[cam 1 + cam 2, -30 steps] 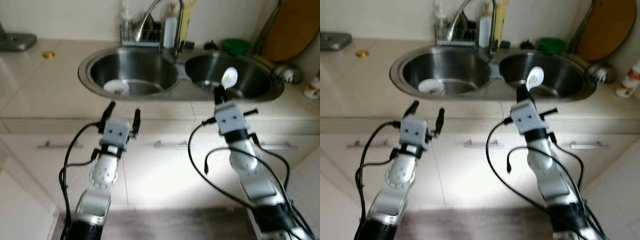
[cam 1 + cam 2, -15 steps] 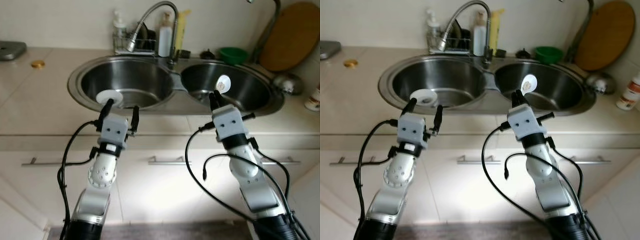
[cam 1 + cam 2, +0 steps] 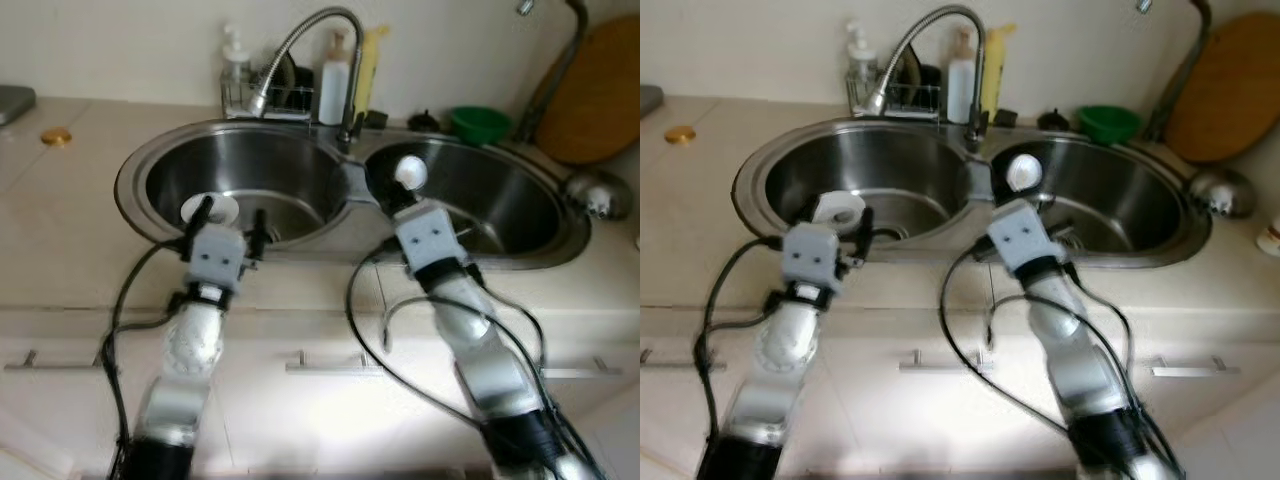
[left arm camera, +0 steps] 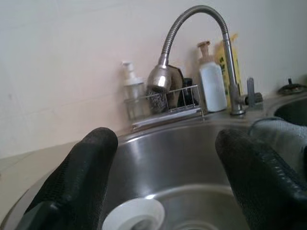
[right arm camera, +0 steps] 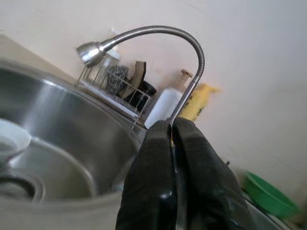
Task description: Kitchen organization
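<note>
The spoon (image 3: pixel 409 172) stands upright in the right tool (image 3: pixel 403 200), its white bowl just above the pinched fingers (image 5: pixel 165 172), over the right basin. It looks light, stiff and glossy, so likely slippery; the grip just below the bowl seems best kept firm. A white dish (image 3: pixel 209 209) lies in the left basin just ahead of the left tool (image 3: pixel 228 213), whose fingers (image 4: pixel 81 177) are spread wide and hold nothing. The sink (image 3: pixel 130 175) sits in the bench (image 3: pixel 60 230); faucet (image 3: pixel 330 20) and bottle rack (image 3: pixel 290 95) are behind.
</note>
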